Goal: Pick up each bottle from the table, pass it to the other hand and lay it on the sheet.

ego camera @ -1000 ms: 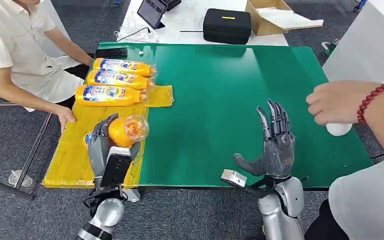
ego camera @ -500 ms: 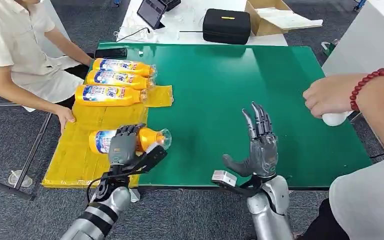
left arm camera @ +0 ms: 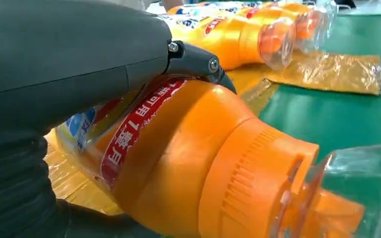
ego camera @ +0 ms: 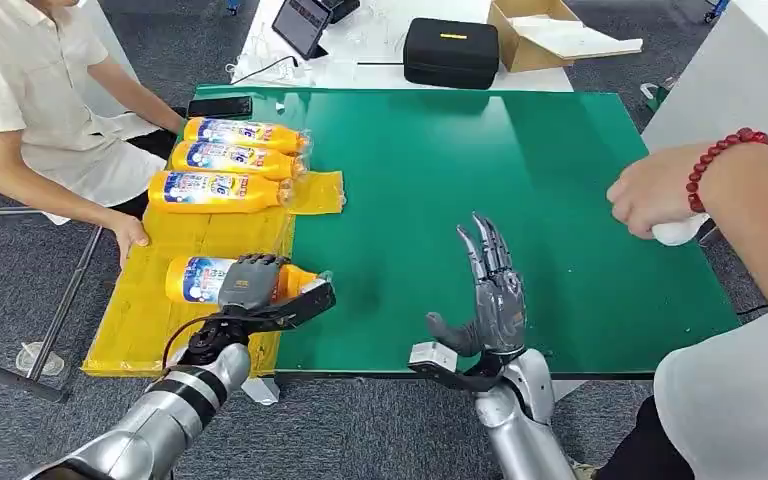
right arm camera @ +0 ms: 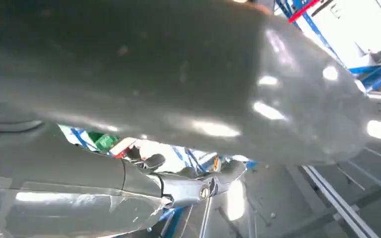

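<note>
Orange bottle [ego camera: 200,279] lies on its side on the yellow sheet [ego camera: 145,325], the left hand [ego camera: 247,283] gripping its middle, apparently to set it below three laid bottles [ego camera: 225,163]; right hand [ego camera: 490,295] empty, fingers spread.

Four orange bottles lie on one yellow sheet [ego camera: 150,300]: three in a row [ego camera: 222,191] at its far end, one [ego camera: 200,280] nearer. Beyond the sheet sit one black case [ego camera: 451,52] and one cardboard box [ego camera: 540,22]

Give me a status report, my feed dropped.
Left robot hand grips the fourth bottle, lying on the yellow sheet. Right robot hand open above the table. Nothing obstructing.
</note>
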`<action>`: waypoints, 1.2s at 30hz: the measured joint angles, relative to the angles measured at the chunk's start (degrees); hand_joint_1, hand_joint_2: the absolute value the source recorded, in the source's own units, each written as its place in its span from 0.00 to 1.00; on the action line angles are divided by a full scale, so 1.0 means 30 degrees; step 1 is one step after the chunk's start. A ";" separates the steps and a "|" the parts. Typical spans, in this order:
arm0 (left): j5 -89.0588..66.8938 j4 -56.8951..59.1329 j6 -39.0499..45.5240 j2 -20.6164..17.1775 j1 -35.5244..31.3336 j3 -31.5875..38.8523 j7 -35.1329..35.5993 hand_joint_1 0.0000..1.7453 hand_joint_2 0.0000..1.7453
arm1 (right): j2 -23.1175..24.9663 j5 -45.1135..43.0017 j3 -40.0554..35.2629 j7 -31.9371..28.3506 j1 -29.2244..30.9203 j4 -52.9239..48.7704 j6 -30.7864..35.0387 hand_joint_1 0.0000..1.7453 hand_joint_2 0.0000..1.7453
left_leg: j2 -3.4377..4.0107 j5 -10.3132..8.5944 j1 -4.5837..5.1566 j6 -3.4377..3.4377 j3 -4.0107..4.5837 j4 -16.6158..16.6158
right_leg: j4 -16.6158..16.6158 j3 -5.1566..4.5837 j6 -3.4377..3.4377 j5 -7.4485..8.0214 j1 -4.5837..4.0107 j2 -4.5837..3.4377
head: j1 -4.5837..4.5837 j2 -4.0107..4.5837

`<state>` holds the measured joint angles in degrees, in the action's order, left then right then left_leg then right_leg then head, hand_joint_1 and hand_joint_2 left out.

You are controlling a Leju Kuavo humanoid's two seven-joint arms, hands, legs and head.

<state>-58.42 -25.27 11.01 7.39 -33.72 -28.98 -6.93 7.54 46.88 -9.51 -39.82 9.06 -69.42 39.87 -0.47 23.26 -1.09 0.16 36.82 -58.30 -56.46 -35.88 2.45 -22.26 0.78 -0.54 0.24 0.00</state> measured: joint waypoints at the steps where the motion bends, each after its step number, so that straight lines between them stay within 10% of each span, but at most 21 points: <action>1: 0.0080 0.0102 -0.0160 -0.0007 -0.0070 -0.0037 -0.0007 0.00 1.00 | -0.0029 -0.0088 -0.0080 0.0000 0.0001 0.0095 -0.0007 0.00 0.00 | 0.0000 0.0000 0.0000 0.0000 0.0001 0.0000 | 0.0000 0.0001 0.0000 0.0000 0.0000 0.0000 | 0.0000 0.0000; 19: 0.4654 0.0757 -0.5944 0.0095 -0.1144 0.1573 -0.2255 0.00 1.00 | -0.0459 -0.1930 -0.1209 0.0000 0.0410 0.1813 -0.0007 0.00 0.00 | -0.0071 -0.0008 0.0000 -0.0005 -0.0106 0.0001 | 0.0004 0.0148 -0.0002 -0.0017 0.0002 0.0052 | 0.0000 0.0000; 36: 0.5858 -0.1203 -0.4079 0.0670 0.0566 0.1063 -0.4022 0.00 1.00 | -0.0889 -0.2003 -0.1719 0.0000 0.0212 0.1945 0.0000 0.00 0.00 | -0.0104 -0.0020 0.0011 0.0012 -0.0115 0.0000 | 0.0009 0.0158 0.0000 -0.0017 0.0007 0.0068 | 0.0000 0.0000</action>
<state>-40.85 -28.88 -1.22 9.40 -32.03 -25.79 -18.99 4.87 40.87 -14.67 -39.82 9.70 -63.58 39.87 -0.79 23.20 -1.05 0.19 36.48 -58.29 -56.43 -35.40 2.45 -22.31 0.80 -0.34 0.24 0.00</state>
